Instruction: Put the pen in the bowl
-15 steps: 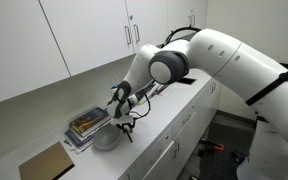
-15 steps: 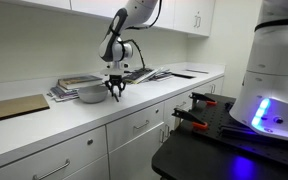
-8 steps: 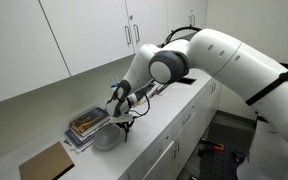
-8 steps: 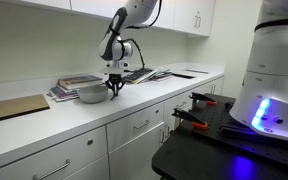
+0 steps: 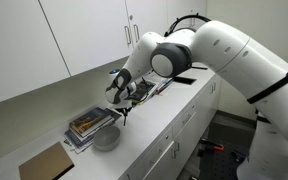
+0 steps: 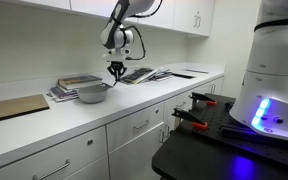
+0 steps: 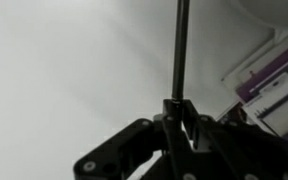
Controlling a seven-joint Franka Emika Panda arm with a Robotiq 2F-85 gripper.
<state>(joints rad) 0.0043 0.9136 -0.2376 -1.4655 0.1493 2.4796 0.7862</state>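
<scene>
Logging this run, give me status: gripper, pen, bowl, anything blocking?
Gripper shut on pen, above counter. Pen hangs at a slant, not yet in bowl. Nothing seen blocking.

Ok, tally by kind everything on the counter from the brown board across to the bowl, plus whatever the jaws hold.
pen: 1, clamped in the jaws
grey bowl: 1
stack of books: 1
brown board: 1
Total: 4
</scene>
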